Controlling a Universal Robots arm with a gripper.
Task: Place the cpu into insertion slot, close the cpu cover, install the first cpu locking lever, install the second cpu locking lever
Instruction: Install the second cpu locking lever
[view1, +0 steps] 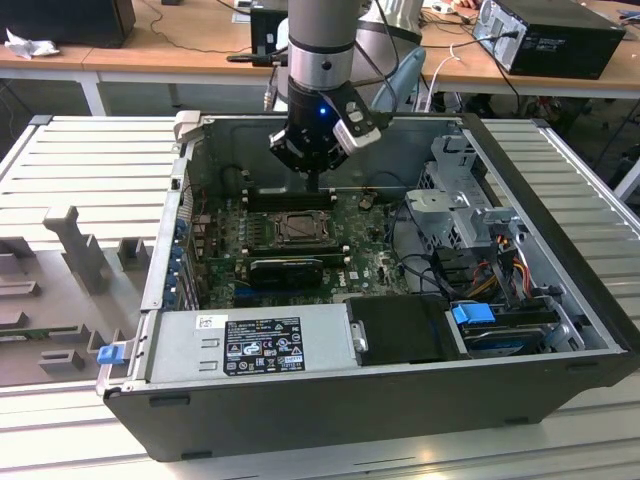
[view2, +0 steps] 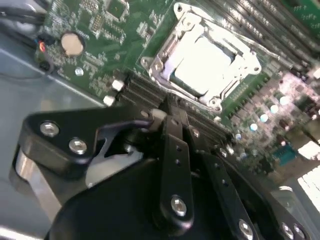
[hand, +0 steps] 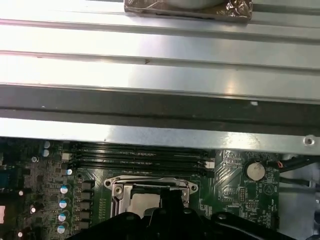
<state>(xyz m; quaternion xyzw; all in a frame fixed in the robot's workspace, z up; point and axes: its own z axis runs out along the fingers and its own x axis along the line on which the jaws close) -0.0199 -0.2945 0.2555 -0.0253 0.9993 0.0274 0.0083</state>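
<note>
1. Ribbed grey counter (view1: 95, 165) carries an open black computer case (view1: 400, 400), with wooden desks and cables behind it in the exterior view.
2. Claw (view1: 318, 178) hangs inside the case, just above the green motherboard (view1: 365, 255), at the far edge of the insertion slot (view1: 297, 228).
3. Its black fingers (view2: 172, 135) look pressed together with nothing between them in the second wrist view, their tip hovering just beside the socket rim; whether it touches the rim I cannot tell.
4. Cpu (view2: 202, 62) lies flat in the insertion slot, its pale metal top showing through the cut-out.
5. Cpu cover (view2: 172, 47) is down over the chip, its silver frame sitting around it.
6. Long black memory slots (hand: 140, 159) run just beside the socket, on the side towards the case wall.
7. Round coin battery (hand: 255, 171) sits on the board, well apart from the socket.
8. Labelled grey power supply (view1: 250, 345) fills the near corner of the case.
</note>
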